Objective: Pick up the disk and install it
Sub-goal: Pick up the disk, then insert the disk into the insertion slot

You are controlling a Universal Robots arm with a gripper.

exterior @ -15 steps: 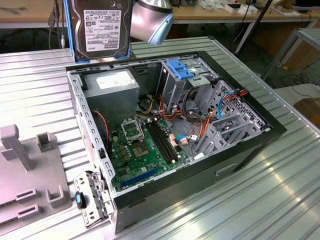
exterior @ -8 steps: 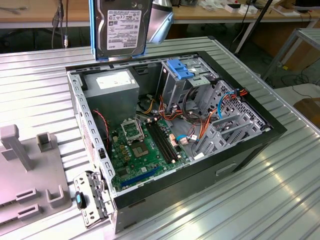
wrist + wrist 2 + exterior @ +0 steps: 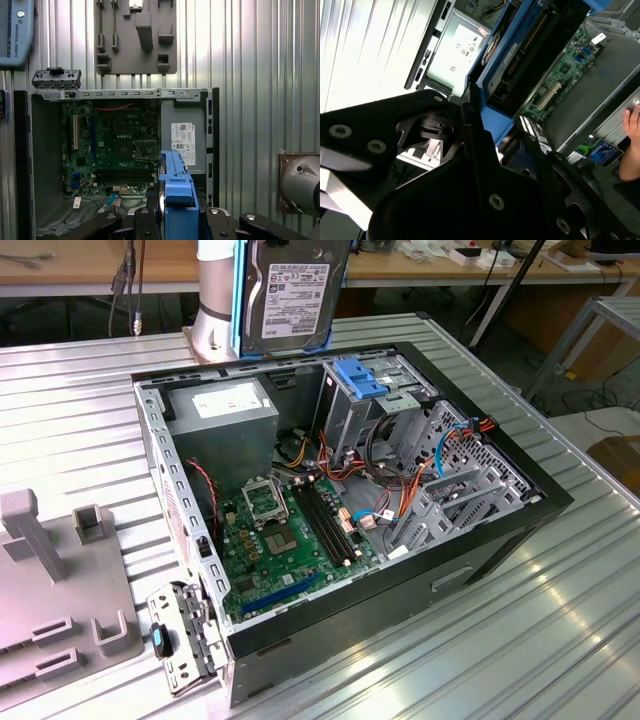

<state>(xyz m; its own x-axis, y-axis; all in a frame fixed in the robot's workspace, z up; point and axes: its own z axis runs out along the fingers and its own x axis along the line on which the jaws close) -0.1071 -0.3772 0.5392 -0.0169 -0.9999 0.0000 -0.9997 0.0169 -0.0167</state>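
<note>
Claw [image 3: 176,220]: clenching on the dark metal hard disk with white label and blue plastic carrier rail [image 3: 292,295] | Disk: hanging upright in air, over the far rim, as the exterior view sees it, of the open black tower computer case [image 3: 480,560], above the grey power-supply box [image 3: 222,405] | Case: lying on the ribbed metal table [image 3: 80,390], green motherboard [image 3: 290,530] showing

1. Ribbed metal surface [image 3: 90,380] is spanning the scene, catching bright glare toward the exterior view's right.
2. Wooden benches [image 3: 60,265] are running along the back, cables [image 3: 125,290] hanging off them.
3. Metal-framed table [image 3: 612,312] is standing at the exterior view's right.
</note>
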